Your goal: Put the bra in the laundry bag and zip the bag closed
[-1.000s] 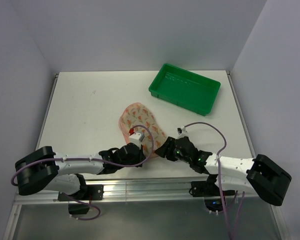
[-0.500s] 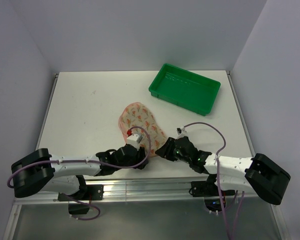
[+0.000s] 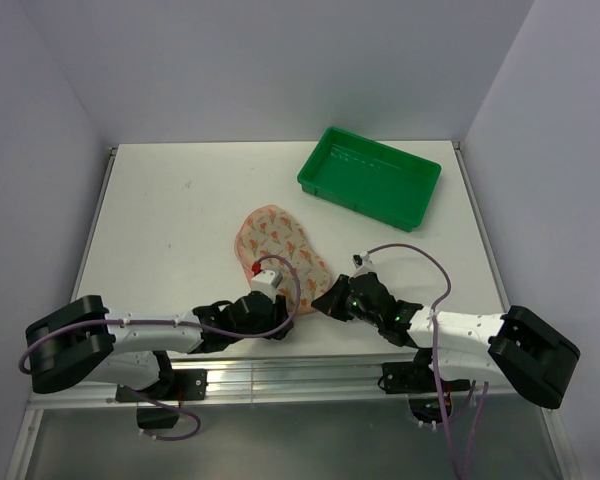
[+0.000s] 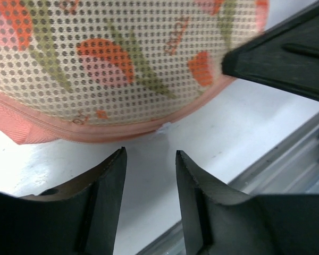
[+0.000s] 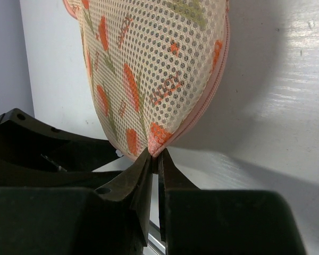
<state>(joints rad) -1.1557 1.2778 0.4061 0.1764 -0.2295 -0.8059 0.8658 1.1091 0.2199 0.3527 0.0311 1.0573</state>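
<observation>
The peach-pink mesh laundry bag (image 3: 278,248) with orange-and-green print lies mid-frame in the top view (on a white table (image 3: 170,230)). At its lower edge the right gripper (image 5: 155,154) pinches the zip rim, fingers nearly together. The left gripper (image 4: 149,159) stands half open just below the rim, holding nothing.

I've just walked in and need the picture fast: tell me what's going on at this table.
Two robot arms are working on the peach-pink laundry bag, which lies on the table near its front edge. The right gripper is pinched on the bag's near tip. The left gripper is open, just short of the zip rim, with nothing between its jaws. No bra is in view, so whether it is inside cannot be told. A green tray sits at the far right.
</observation>
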